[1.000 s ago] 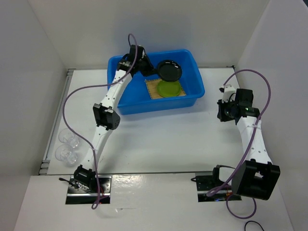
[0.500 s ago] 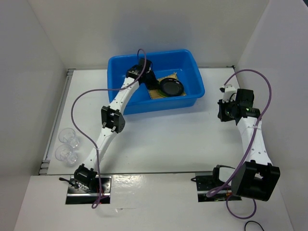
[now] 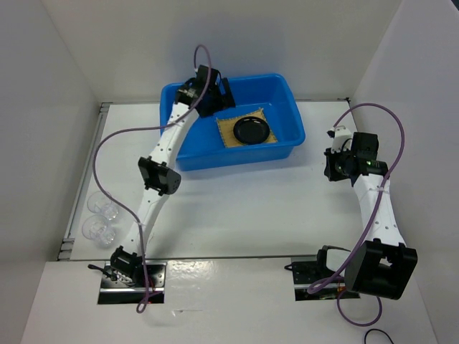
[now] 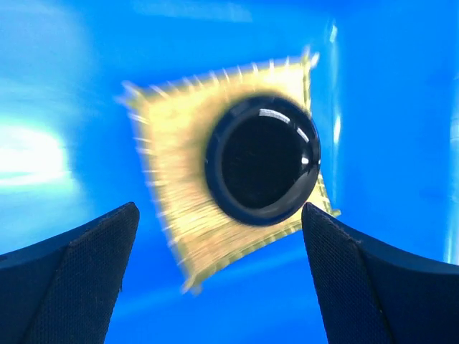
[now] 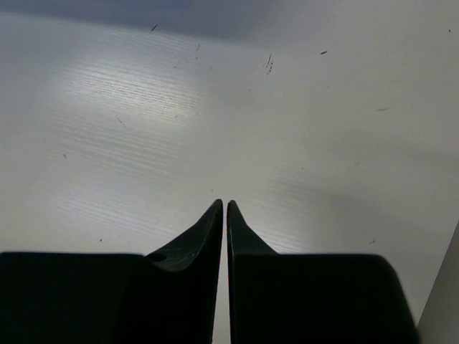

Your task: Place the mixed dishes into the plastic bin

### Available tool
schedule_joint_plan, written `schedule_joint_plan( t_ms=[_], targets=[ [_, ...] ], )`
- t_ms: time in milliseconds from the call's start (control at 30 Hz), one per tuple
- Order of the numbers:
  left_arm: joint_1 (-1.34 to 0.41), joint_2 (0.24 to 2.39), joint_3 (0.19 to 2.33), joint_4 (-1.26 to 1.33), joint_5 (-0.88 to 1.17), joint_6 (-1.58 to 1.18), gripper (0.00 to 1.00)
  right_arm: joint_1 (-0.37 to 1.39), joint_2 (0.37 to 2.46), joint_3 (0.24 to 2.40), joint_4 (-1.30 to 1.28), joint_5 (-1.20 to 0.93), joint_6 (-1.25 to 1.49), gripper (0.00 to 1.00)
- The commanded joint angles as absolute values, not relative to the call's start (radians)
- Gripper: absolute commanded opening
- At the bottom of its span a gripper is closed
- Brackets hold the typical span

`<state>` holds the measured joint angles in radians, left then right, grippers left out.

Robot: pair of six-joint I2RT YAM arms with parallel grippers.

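Black plate [image 3: 252, 130]: on bamboo mat [image 3: 225, 132], inside blue bin [image 3: 237, 155]. Two glass cups [image 3: 102, 206]: counter [image 3: 237, 204], far left. Left jaws: apart, empty (above the bin). Right jaws: together, over counter.

Black plate [image 3: 252, 130] on tan slatted mat [image 3: 227, 130] in blue bin [image 3: 237, 156].

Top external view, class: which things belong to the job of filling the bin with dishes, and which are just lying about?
Job: blue bin, bamboo mat and black plate inside it, two glass cups outside it.
Not the job: purple cables, metal base plates.
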<state>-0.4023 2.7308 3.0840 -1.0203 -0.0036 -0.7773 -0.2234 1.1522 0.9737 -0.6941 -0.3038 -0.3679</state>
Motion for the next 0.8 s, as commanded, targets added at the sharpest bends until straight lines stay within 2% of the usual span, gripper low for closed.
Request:
schedule_joint_plan(
  t_ms=[0, 33, 167, 200, 267, 300, 367, 400, 467, 533, 667, 767],
  targets=[
    [-0.426, 2.461, 3.131, -1.15, -0.305, -0.565, 1.0, -0.23, 1.127, 0.971, -0.663, -0.316, -0.379, 0.1],
    [-0.426, 2.38, 3.117, -1.198, -0.349, -0.58, 1.0, -0.23, 1.127, 0.971, -0.663, -0.316, -0.379, 0.1],
    [-0.405, 2.151, 2.82, -1.301, -0.515, -0.601, 1.0, -0.23, 1.127, 0.971, -0.663, -0.325, -0.379, 0.1],
    [-0.405, 2.04, 2.63, -1.301, -0.578, -0.644, 1.0, -0.23, 1.127, 0.971, -0.663, -0.325, -0.379, 0.11],
    [-0.393, 1.918, 2.402, -1.287, -0.696, -0.689, 1.0, -0.23, 1.127, 0.971, -0.663, -0.325, -0.379, 0.11],
    [-0.359, 1.785, 2.144, -1.266, -0.736, -0.707, 1.0, -0.23, 1.127, 0.971, -0.663, -0.325, -0.379, 0.11],
    [-0.246, 1.639, 1.856, -1.087, -0.64, -0.68, 1.0, -0.23, 1.127, 0.971, -0.663, -0.325, -0.388, 0.12],
    [-0.2, 1.515, 1.625, -0.962, -0.596, -0.623, 1.0, -0.23, 1.127, 0.971, -0.663, -0.337, -0.388, 0.12],
    [-0.085, 1.4, 1.475, -0.89, -0.533, -0.592, 1.0, -0.23, 1.127, 0.971, -0.663, -0.337, -0.388, 0.13],
    [-0.029, 1.37, 1.367, -0.854, -0.532, -0.566, 1.0, -0.23, 1.127, 0.971, -0.663, -0.347, -0.388, 0.13],
    [0.061, 1.37, 1.29, -0.873, -0.561, -0.623, 1.0, -0.23, 1.127, 0.971, -0.663, -0.347, -0.388, 0.13],
    [0.12, 1.35, 1.191, -0.815, -0.503, -0.646, 1.0, -0.23, 1.127, 0.971, -0.663, -0.347, -0.388, 0.13]
  ],
)
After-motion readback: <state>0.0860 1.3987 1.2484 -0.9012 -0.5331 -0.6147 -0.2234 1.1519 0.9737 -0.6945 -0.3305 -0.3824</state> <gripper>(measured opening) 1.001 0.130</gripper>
